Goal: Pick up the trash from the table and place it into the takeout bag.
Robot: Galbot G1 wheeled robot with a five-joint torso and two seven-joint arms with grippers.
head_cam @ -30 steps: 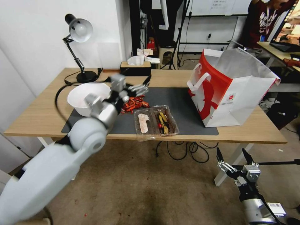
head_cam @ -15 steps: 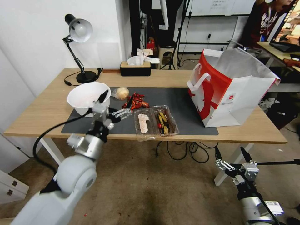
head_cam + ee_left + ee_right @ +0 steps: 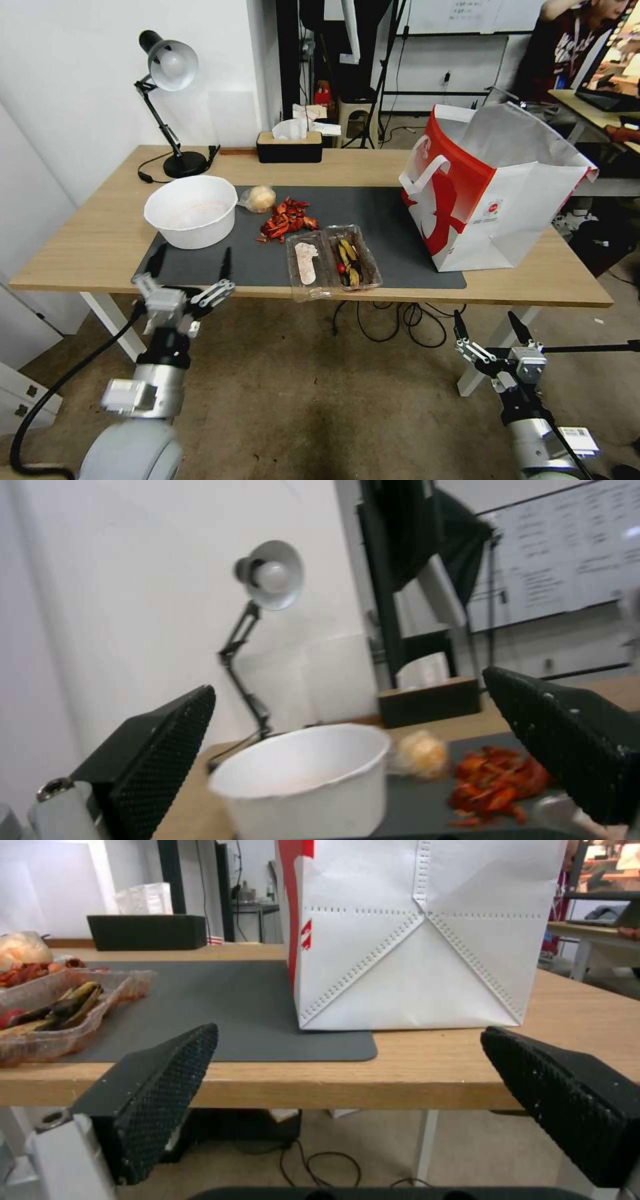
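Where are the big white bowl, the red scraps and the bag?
white bowl (image 3: 191, 211), head view, on its inside wall.
red scraps (image 3: 285, 219), head view, middle of the pile.
bag (image 3: 507, 213), head view, its white side.

The right hand (image 3: 347, 1100) hangs with fingers spread wide, just below the surface (image 3: 433, 1065) edge. On the surface, the bag (image 3: 413, 935) stands partly on the mat (image 3: 220, 1005); a clear tray (image 3: 60, 1010) of leftovers lies well apart.
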